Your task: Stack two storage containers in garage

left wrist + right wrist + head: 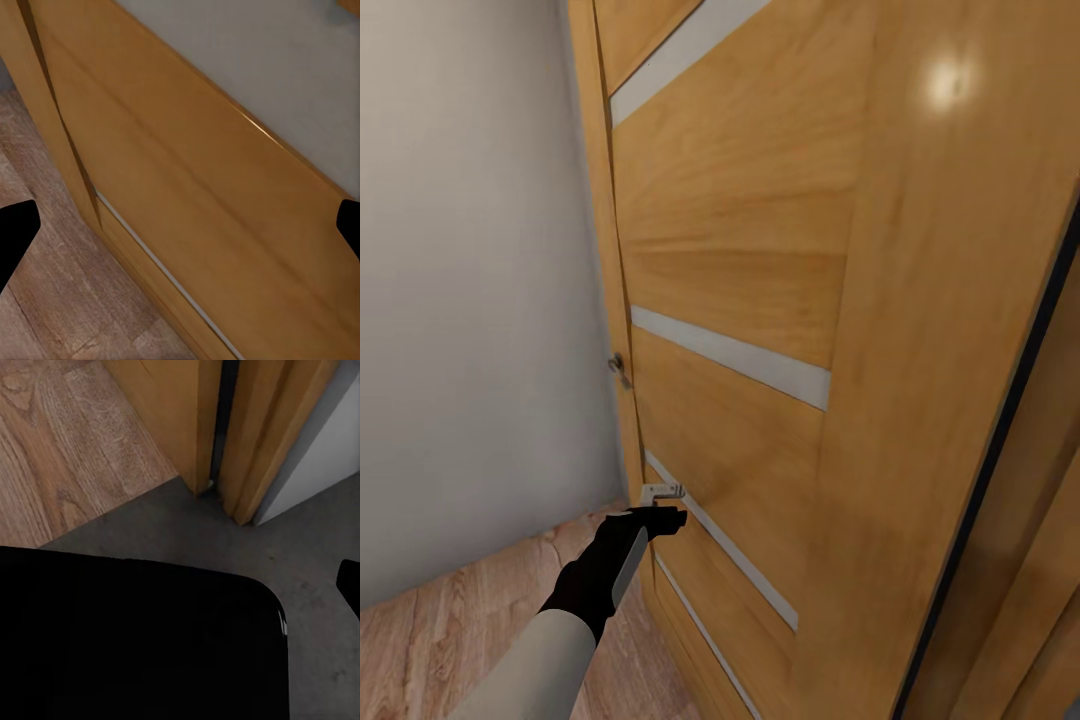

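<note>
I have no storage container in front of me, so I cannot give one's place or long axis. The dark grey concrete floor (300,547) shows past the doorway in the right wrist view, meeting the light wood plank floor (450,630) at the threshold. My left gripper (665,520) reaches forward to the wooden door (760,250), just under its small metal handle (662,491); its black fingertips (15,232) stand wide apart at the left wrist view's edges, holding nothing. Of the right gripper I cannot tell the state: a black bulk (135,637) blocks that view. A grey wall (470,300) stands left of the door.
</note>
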`<state>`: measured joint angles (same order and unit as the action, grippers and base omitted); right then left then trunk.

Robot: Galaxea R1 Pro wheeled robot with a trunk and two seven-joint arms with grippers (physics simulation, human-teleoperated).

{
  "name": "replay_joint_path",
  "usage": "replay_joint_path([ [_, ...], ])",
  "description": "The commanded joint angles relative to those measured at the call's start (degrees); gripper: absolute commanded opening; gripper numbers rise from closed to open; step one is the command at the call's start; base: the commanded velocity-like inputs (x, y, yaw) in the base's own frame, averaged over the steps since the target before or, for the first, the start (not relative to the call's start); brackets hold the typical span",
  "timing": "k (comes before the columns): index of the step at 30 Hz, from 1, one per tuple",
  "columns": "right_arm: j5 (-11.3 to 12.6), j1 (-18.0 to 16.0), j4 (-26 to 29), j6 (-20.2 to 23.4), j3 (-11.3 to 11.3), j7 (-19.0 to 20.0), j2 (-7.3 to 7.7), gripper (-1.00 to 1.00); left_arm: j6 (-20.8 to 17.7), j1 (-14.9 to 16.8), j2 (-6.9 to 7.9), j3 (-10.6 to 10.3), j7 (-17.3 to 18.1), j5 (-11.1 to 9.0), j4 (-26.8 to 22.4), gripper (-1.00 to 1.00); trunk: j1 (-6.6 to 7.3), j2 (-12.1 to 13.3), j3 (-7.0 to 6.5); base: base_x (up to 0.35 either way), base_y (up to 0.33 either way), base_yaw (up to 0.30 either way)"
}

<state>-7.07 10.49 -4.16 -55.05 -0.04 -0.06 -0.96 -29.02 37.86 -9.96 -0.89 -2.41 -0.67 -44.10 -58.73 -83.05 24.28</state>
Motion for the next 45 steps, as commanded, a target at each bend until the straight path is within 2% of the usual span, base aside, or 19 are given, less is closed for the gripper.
replay_joint_path([
  [1, -0.1, 0.0, -0.1, -0.2, -0.1, 0.0, 0.00, 1.00, -0.2, 0.0, -0.04, -0.2, -0.1, -1.2, -0.1, 1.00, 0.00, 0.0, 0.05, 0.000, 0.000, 0.000],
  [15, -0.2, 0.0, -0.1, -0.2, 0.0, 0.1, 0.01, 1.00, -0.2, 0.0, -0.04, -0.2, -0.1, -1.2, -0.1, 1.00, 0.00, 0.0, 0.05, 0.000, 0.000, 0.000],
  [28, -0.2, 0.0, -0.1, -0.2, 0.0, 0.1, 0.01, 1.00, -0.2, 0.0, -0.04, -0.2, -0.1, -1.2, -0.1, 1.00, 0.00, 0.0, -0.20, 0.000, 0.000, -0.198],
  [45, -0.2, 0.0, -0.1, -0.2, 0.0, 0.1, 0.03, 1.00, -0.2, 0.0, -0.04, -0.2, -0.1, -1.2, -0.1, 1.00, 0.00, 0.0, -0.23, 0.000, 0.000, -0.014],
])
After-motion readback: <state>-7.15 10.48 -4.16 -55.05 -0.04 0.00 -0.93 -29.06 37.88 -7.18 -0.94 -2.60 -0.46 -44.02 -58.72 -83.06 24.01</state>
